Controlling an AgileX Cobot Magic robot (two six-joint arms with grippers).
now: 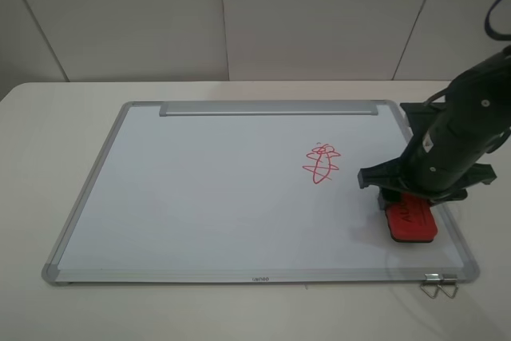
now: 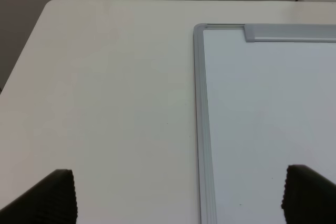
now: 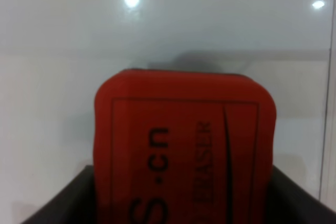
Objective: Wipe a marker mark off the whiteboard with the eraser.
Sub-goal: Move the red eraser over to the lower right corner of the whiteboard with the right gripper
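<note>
The whiteboard [image 1: 200, 197] lies flat on the table, its silver tray strip [image 1: 270, 108] along the far edge. The red eraser [image 1: 411, 222] rests on the board near its front right corner, black lettering up [image 3: 184, 145]. My right gripper [image 3: 184, 203] is shut on the eraser, with a black finger tight against each long side. The small wavy-edged square figure does not show in any view. My left gripper [image 2: 178, 198] is open and holds nothing, pointing toward the board's far left corner [image 2: 199, 30]; it is out of the exterior high view.
A red scribble of crossing loops [image 1: 321, 164] sits on the board just left of my right arm [image 1: 455, 141]. A small metal wire clip [image 1: 439, 285] lies by the board's front right corner. White table [image 2: 105, 103] surrounds the board; a wall stands behind.
</note>
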